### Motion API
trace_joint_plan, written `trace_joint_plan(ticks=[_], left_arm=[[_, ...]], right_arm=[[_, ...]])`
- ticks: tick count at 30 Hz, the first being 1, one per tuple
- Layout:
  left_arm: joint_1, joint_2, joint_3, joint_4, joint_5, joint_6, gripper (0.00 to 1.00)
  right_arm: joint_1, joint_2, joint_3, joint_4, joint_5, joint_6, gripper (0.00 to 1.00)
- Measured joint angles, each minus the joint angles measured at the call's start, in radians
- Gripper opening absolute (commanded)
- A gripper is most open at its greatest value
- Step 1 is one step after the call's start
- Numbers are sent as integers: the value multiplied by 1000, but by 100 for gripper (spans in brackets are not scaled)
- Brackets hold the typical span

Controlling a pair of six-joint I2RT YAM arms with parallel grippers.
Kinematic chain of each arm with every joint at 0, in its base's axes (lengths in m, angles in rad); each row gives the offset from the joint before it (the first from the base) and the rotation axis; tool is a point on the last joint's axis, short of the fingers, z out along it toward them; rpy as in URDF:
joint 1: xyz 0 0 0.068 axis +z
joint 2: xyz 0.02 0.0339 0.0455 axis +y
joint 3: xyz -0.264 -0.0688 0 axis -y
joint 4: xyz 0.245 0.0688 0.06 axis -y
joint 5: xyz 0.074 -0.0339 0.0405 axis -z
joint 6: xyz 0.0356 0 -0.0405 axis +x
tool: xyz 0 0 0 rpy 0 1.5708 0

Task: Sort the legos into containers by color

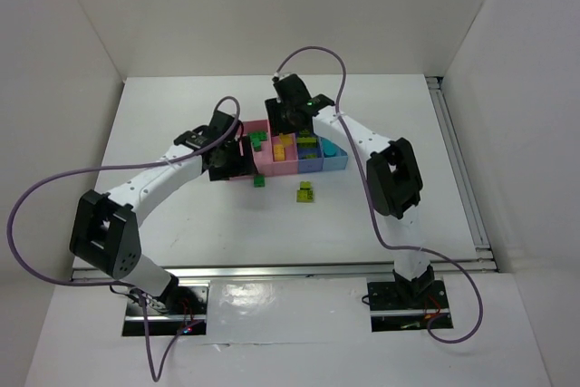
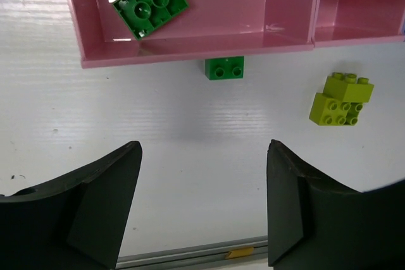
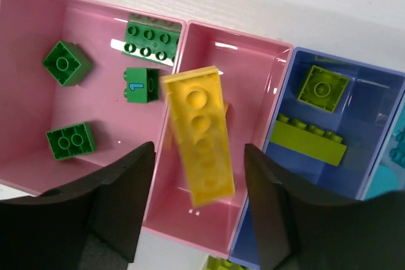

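A low plastic tray (image 1: 268,163) of four joined open compartments sits about the middle of the white tabletop (image 1: 227,224). The right gripper (image 3: 199,151) hangs over it with its jaws partly apart. A long yellow studded plastic brick (image 3: 197,124) shows between them over the second pink compartment (image 3: 253,67), blurred, with a gap at either finger, so nothing is gripped. I cannot tell whether it rests on the compartment floor.

The first pink compartment (image 3: 25,93) holds four dark green bricks (image 3: 66,62). The purple-blue compartment (image 3: 373,105) holds a square lime green brick (image 3: 323,88) and a long lime green brick (image 3: 309,140). A cyan brick (image 3: 397,147) shows in the light blue compartment (image 3: 381,178).

The left gripper (image 2: 204,150) stands wide open and empty above bare tabletop on the tray's near side. One small dark green brick (image 2: 224,67) lies just beside the tray's near wall. Two joined lime green bricks (image 2: 340,99) lie near it, apart from the tray, toward the tabletop's near edge.
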Motion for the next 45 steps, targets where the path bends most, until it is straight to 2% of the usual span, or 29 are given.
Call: trace_joint_plan(ticks=[1,10,12,14,16,22,28,32,33,36,41,45], left_arm=[[-10,-5,-17,9,-3,-5,80],[-112,-1,-58,48,-68,-38,79],[-129,13,-59,69,-89,-53,79],[-140,31,-58,84,-102,-56,81],[-145,58,-58,95,-121,-61,82],[-149,164,-56,140,-182,-84,72],[-161,256,-16,178,-223,-87,68],[-167,316,31,195,-245,-89,60],[-167,333,42,196,-250,-91,55],[-168,361,50,194,-260,-107,48],[-176,366,51,187,-279,-111,30],[-179,338,51,150,-289,-106,24]], right_arm=[[0,1,0,-2,-1,1,70],[0,-27,-30,12,43,26,70],[0,-87,-104,29,89,39,72],[-5,-163,-188,39,142,50,82],[-9,-280,-304,47,192,57,83],[-25,-531,-484,72,298,77,83],[-28,-624,-572,67,348,101,83],[-28,-641,-633,51,365,120,83],[-28,-642,-643,45,367,122,83],[-28,-644,-654,36,368,129,83],[-28,-645,-655,36,369,132,84],[-28,-645,-655,37,368,132,84]])
